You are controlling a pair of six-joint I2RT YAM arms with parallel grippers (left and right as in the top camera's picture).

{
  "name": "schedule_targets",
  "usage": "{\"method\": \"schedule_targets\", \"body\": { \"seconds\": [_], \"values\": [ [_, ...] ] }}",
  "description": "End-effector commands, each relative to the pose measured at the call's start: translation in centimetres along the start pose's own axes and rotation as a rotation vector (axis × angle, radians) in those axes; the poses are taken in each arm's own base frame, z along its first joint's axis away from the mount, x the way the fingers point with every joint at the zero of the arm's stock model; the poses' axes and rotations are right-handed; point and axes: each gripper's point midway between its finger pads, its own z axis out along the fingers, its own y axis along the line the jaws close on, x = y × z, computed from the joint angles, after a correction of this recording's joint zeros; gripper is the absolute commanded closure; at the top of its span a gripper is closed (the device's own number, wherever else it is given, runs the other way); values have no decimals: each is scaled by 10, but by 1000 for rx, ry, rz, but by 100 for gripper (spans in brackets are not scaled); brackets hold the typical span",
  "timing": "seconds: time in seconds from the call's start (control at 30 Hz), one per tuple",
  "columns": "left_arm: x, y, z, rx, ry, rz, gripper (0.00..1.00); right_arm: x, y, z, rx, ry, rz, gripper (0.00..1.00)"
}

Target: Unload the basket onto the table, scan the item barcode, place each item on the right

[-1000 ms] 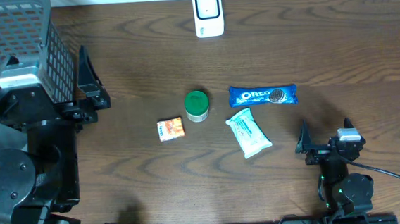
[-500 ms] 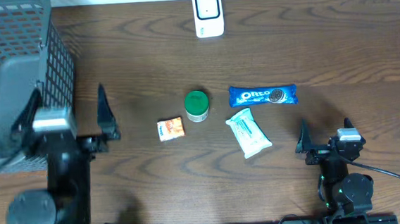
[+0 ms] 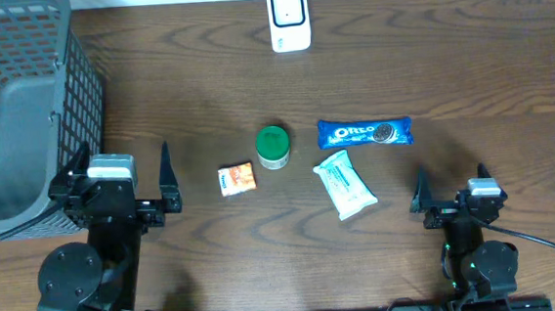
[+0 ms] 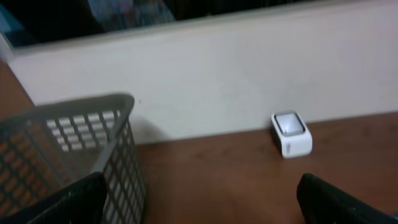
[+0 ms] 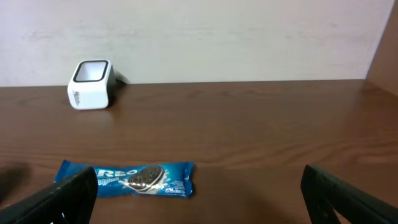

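Note:
A white barcode scanner (image 3: 289,18) stands at the far middle of the wooden table; it also shows in the left wrist view (image 4: 291,133) and the right wrist view (image 5: 91,84). Mid-table lie a blue Oreo pack (image 3: 364,133), a white-and-teal packet (image 3: 345,185), a green-lidded cup (image 3: 274,147) and a small orange packet (image 3: 237,179). My left gripper (image 3: 114,172) is open and empty at the front left, beside the basket. My right gripper (image 3: 451,184) is open and empty at the front right, with the Oreo pack (image 5: 127,178) ahead of it to the left.
A grey wire basket (image 3: 19,105) fills the far left corner, and its wall (image 4: 74,143) stands close to my left finger in the left wrist view. A pale wall runs behind the table's far edge.
My left arm has swung toward the front of the table and to the right, away from the basket, jaws still open. The right arm and the items have not moved.

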Motion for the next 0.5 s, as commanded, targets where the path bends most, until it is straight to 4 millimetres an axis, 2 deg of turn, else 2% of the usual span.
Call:
{"method": "schedule_targets", "body": {
  "seconds": [0.0, 0.07, 0.13, 0.3, 0.4, 0.47],
  "values": [
    [-10, 1, 0, -5, -37, 88, 2, -25, -17, -2, 97, -107, 32, 1],
    [-11, 1, 0, -4, -46, 91, 2, -61, 5, -8, -42, -249, 125, 1],
    [-7, -1, 3, 3, -43, 92, 2, -82, 28, -15, -183, -318, 111, 1],
    [13, -7, 18, 3, -58, 69, 2, -58, 33, 3, -185, -85, 103, 1],
    [26, -10, 24, 5, -50, 52, 2, -68, 44, 17, -225, 22, 100, 1],
    [35, -12, 28, 7, -41, 35, 2, -83, 51, 30, -238, 75, 98, 0]
  ]
}}
